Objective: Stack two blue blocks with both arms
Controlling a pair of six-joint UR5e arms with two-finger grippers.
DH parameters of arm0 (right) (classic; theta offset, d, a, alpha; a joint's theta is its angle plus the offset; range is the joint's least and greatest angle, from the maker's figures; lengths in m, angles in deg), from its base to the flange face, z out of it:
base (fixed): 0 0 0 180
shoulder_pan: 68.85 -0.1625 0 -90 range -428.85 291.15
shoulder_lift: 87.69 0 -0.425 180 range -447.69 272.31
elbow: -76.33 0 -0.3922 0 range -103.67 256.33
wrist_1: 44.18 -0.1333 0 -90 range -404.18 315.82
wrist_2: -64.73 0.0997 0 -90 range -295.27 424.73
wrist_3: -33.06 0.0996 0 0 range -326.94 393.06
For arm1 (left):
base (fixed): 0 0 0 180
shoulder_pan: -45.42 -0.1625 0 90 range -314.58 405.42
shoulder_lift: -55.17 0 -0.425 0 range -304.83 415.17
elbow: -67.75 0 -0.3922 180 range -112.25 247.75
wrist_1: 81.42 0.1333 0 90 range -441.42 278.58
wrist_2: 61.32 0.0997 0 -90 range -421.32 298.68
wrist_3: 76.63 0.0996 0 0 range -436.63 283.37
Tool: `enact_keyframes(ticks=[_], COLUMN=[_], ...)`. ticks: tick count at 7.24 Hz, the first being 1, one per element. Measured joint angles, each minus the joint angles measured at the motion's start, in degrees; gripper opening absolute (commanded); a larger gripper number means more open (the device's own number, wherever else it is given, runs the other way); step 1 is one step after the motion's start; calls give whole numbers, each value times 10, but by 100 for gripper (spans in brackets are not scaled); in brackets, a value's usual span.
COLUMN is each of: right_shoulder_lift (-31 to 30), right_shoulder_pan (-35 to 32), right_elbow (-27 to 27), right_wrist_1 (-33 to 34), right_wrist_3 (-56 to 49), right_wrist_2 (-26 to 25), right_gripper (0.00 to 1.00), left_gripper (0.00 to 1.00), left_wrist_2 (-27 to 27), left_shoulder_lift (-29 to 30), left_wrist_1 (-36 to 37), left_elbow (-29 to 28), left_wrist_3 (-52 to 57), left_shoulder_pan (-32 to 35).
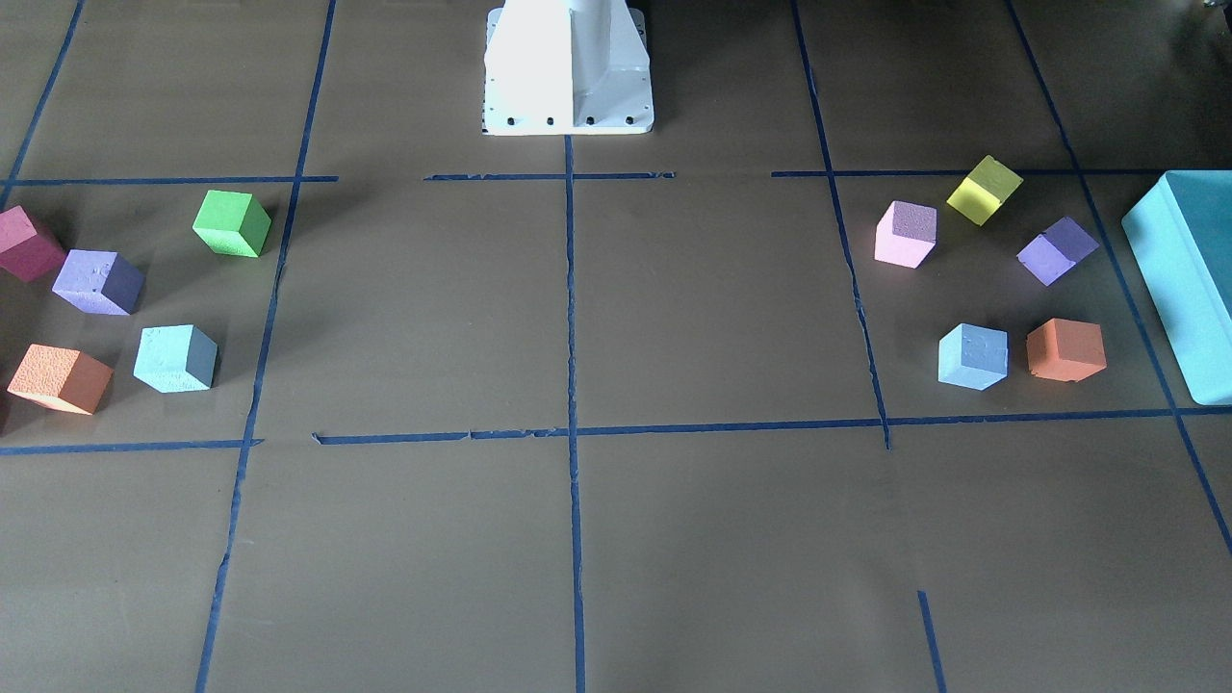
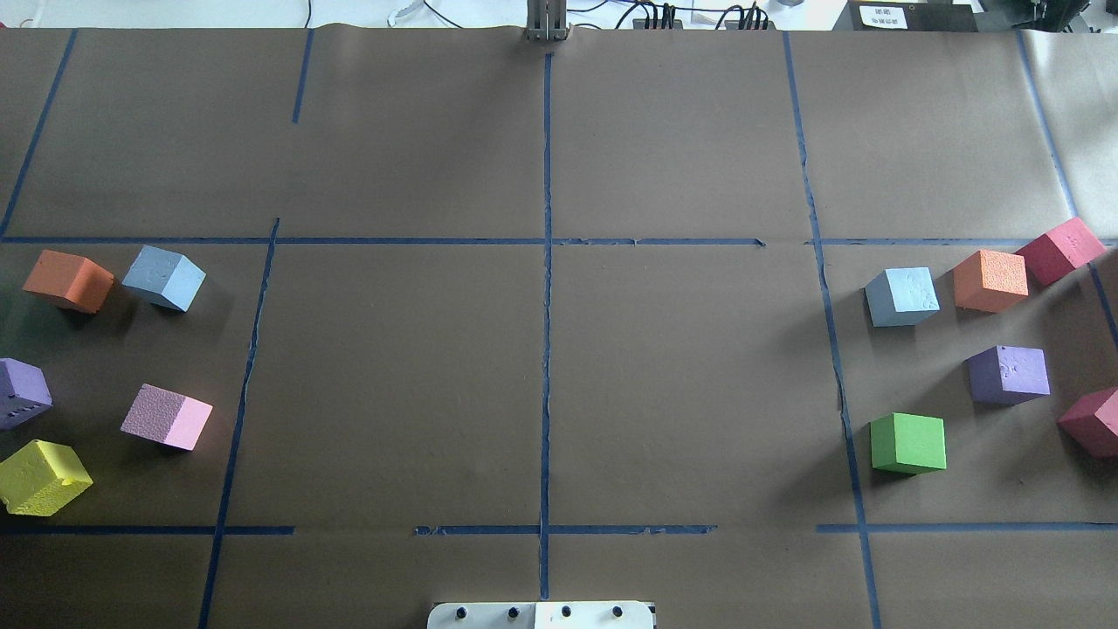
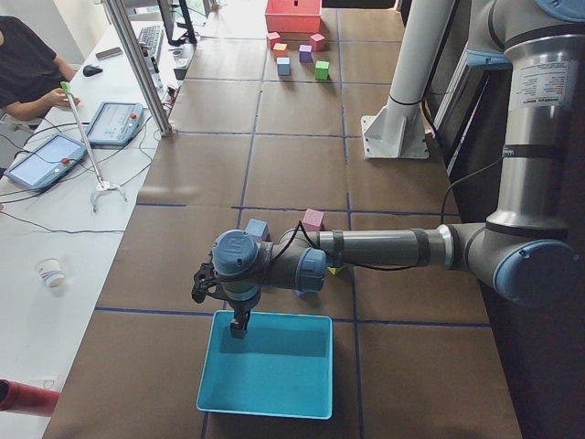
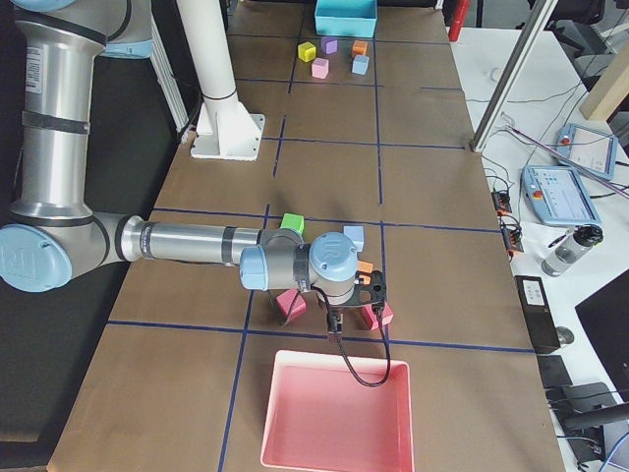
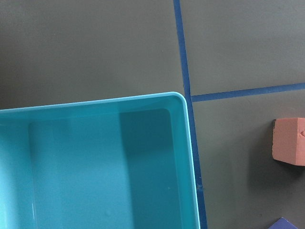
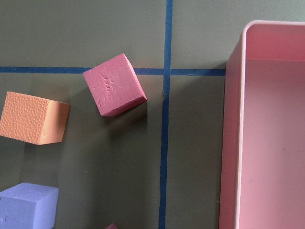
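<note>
Two pale blue blocks lie apart on the brown table. One blue block (image 2: 164, 277) (image 1: 973, 356) is on my left side beside an orange cube (image 2: 68, 280). The other blue block (image 2: 902, 296) (image 1: 175, 358) is on my right side beside another orange cube (image 2: 990, 279). My left gripper (image 3: 239, 322) shows only in the exterior left view, over the teal box's rim (image 3: 265, 315); I cannot tell if it is open. My right gripper (image 4: 334, 317) shows only in the exterior right view, near the pink tray (image 4: 334, 413); it is open.
Purple (image 2: 21, 392), pink (image 2: 167, 417) and yellow (image 2: 42, 476) cubes lie on the left. Green (image 2: 908, 443), purple (image 2: 1009, 374) and two magenta cubes (image 2: 1059, 250) lie on the right. The teal box (image 1: 1179, 279) and the pink tray (image 6: 267, 143) stand at the table's ends. The white pedestal (image 1: 568, 67) stands in the middle.
</note>
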Motion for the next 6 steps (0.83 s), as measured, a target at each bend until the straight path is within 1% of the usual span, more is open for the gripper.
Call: enact_keyframes(ticks=[6], right_shoulder_lift=[3], right_shoulder_pan=[0], right_elbow=[-1], right_wrist_1=[-2], right_wrist_3=[-1], right_wrist_2=[-14], right_gripper=[100], left_gripper=[100], left_wrist_2=[-1], left_shoulder_lift=[1], left_wrist_1=[-4], left_elbow=[1], left_wrist_3=[5], left_shoulder_pan=[0])
